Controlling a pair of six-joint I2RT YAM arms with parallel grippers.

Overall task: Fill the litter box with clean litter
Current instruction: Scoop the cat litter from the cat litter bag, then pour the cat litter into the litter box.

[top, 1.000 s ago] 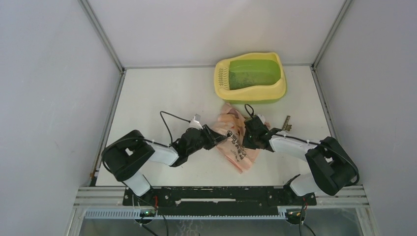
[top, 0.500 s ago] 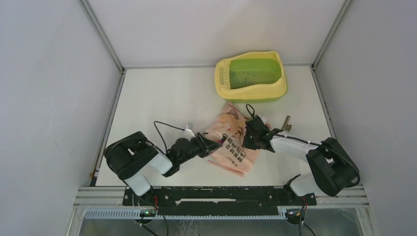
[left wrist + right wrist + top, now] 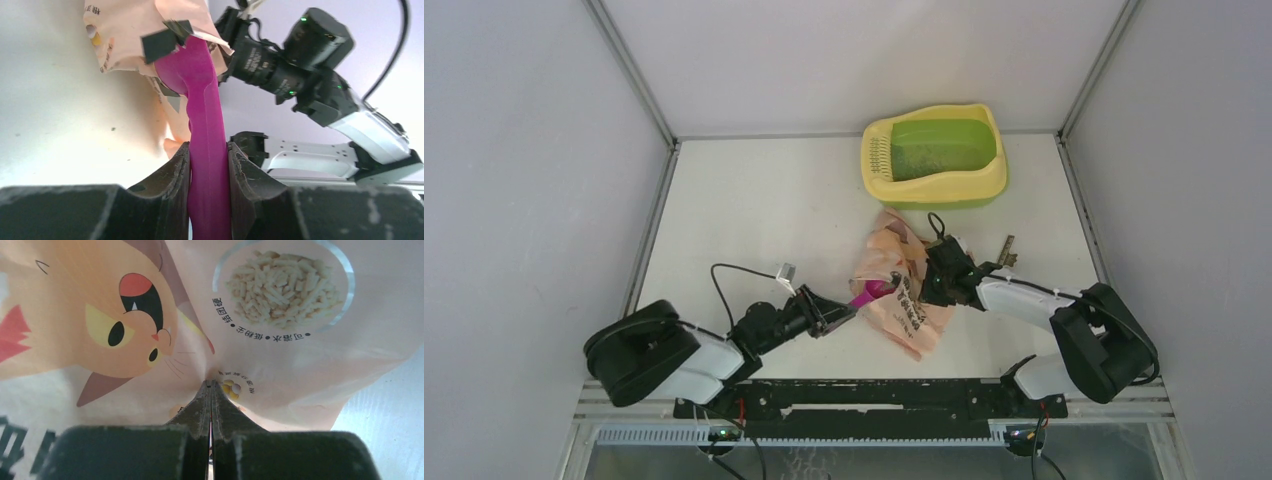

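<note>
**Magenta scoop in the litter bag, box only thinly filled**

Seen from above, the litter box (image 3: 936, 190) sits at about 1 o'clock on the table, against the far edge and close to the right gripper but well apart from the left arm. Its slotted grille is at the left end. Its lime-green basin holds only a thin speckling of dark litter (image 3: 944, 160), and the green floor shows through.

A peach-pink litter bag (image 3: 909, 320), printed with a cartoon cat, lies crumpled just right of centre, towards 4 o'clock. The right gripper (image 3: 210, 386) has its jaws pressed fully together, pinching a fold of the bag. The left gripper (image 3: 209, 150), at about 7 o'clock, is partly open and clamps the handle of a magenta plastic scoop (image 3: 202, 90). The scoop's head reaches into the bag's torn mouth. Whether the head carries any litter cannot be told.

The task looks to be in its early-to-middle stage. Scooping is under way, and most of the filling appears left to do, each load needing to be carried to 1 o'clock and tipped in.

The table (image 3: 754, 200) is matte white and bare across its left half. Pale grey walls (image 3: 524, 150) with metal corner posts enclose it on three sides.
</note>
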